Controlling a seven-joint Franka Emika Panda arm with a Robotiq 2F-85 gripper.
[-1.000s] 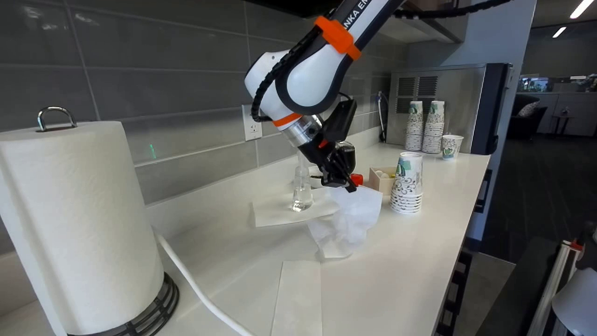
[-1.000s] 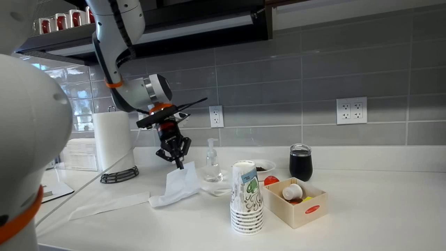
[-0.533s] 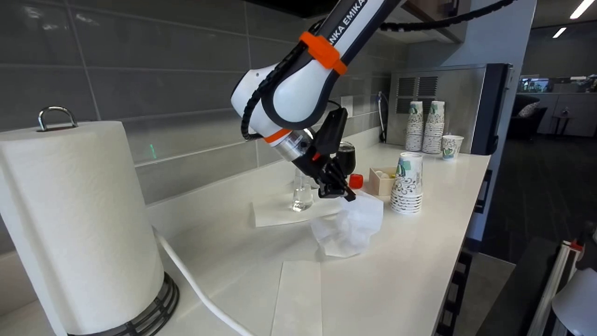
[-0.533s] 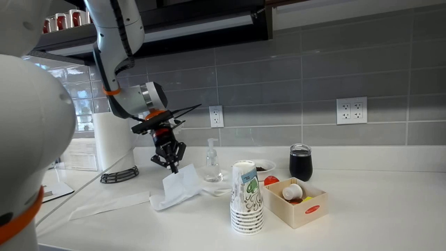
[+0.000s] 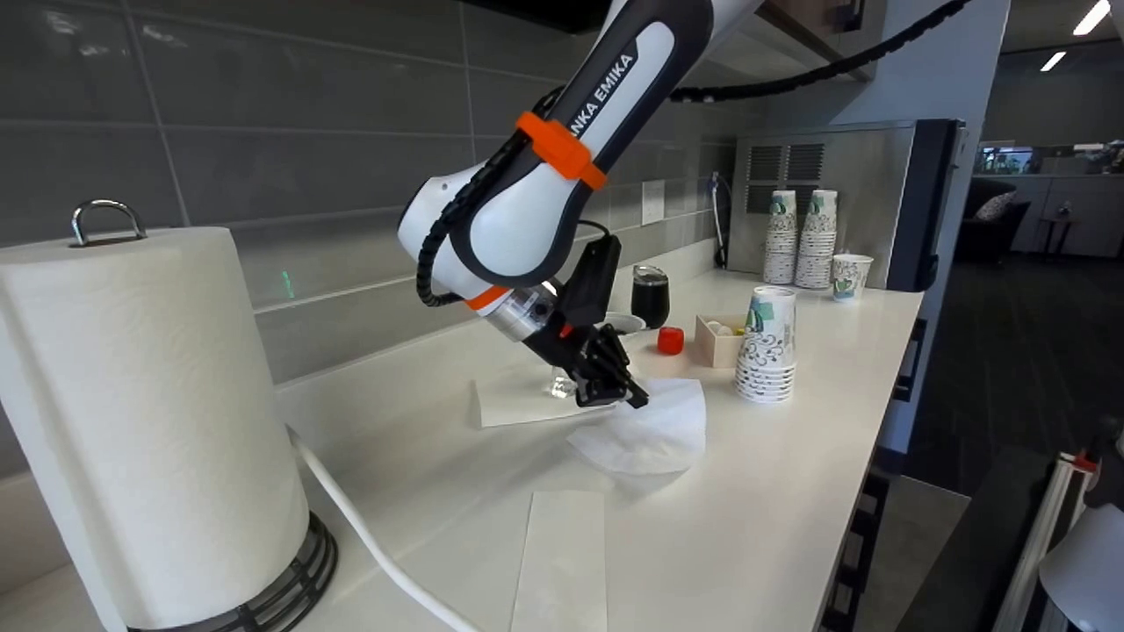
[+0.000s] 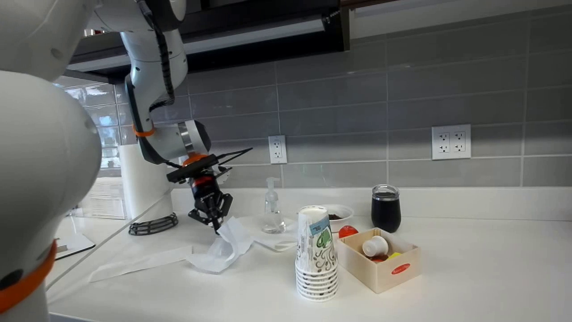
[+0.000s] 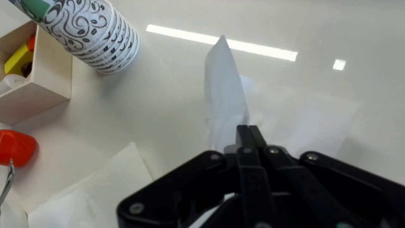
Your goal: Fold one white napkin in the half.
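The thin white napkin (image 5: 667,430) is rumpled on the counter, with one part raised to the gripper and the rest lying on the surface. It also shows in an exterior view (image 6: 223,257). In the wrist view a narrow raised flap of the napkin (image 7: 223,88) stands in front of the fingertips, and a flatter part spreads to the right. My gripper (image 7: 247,126) is shut, pinching the napkin's edge low above the counter. It also shows in both exterior views (image 5: 639,402) (image 6: 217,231). The pinched edge itself is hidden between the fingers.
A stack of paper cups (image 6: 316,255) and a wooden box (image 6: 380,264) stand beside the napkin. A soap bottle (image 6: 272,210) stands on another white sheet (image 5: 518,399). A flat white strip (image 5: 562,562) and the paper-towel roll (image 5: 149,421) are on the other side.
My gripper has moved down and towards the paper-towel roll, keeping hold of the napkin's edge. The raised part of the napkin has come lower and bends over more.
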